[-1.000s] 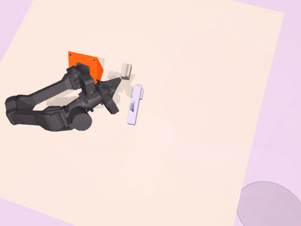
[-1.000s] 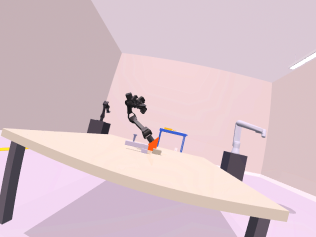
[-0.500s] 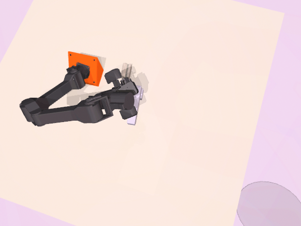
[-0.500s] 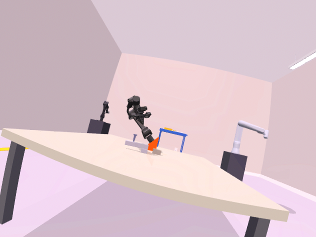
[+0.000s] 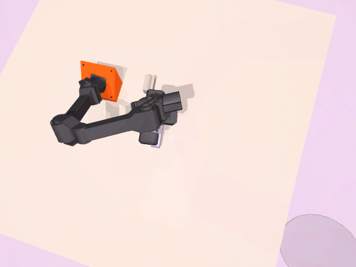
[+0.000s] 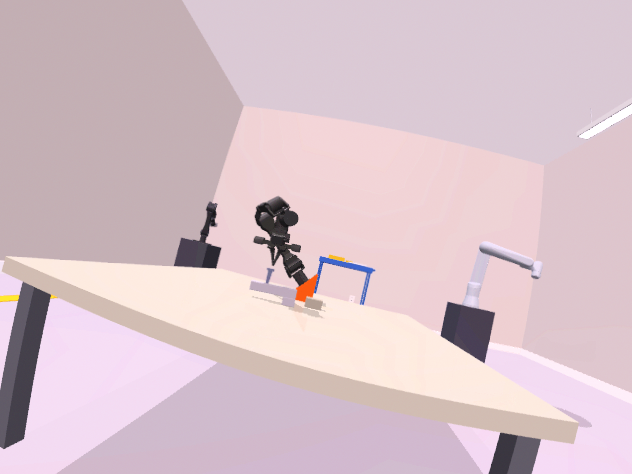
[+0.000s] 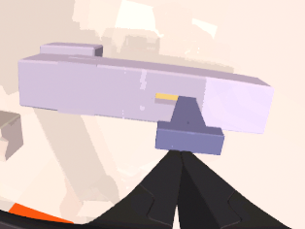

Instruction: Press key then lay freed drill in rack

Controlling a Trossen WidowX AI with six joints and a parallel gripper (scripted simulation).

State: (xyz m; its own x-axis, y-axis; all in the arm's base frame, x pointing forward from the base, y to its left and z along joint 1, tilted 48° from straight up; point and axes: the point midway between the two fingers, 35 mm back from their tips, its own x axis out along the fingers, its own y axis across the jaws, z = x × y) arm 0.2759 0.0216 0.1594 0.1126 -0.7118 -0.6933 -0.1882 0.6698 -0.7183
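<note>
A long lavender block [image 5: 156, 145] [image 6: 265, 287] [image 7: 117, 92] lies on the table. The blue-violet drill [image 6: 269, 276] [image 7: 189, 141] stands upright in it, its wide head on top. A small yellow strip [image 7: 166, 96] shows in the block beside the drill; I cannot tell if it is the key. A smaller lavender piece [image 6: 288, 302] [image 7: 70, 49] sits at the block's side near its far end from the drill. The beige grooved rack [image 5: 149, 82] [image 6: 313, 304] [image 7: 11, 133] is apart from the block. My gripper [image 6: 274, 264] [image 7: 177, 160] is shut and empty, tips close above the drill's head; contact cannot be told.
The orange base plate [image 5: 110, 83] [image 6: 307, 289] [image 7: 36, 213] carries my arm and stands near the rack. In the top view my arm covers much of the block and the drill. Other robot arms on pedestals and a blue frame [image 6: 347, 264] stand beyond the table.
</note>
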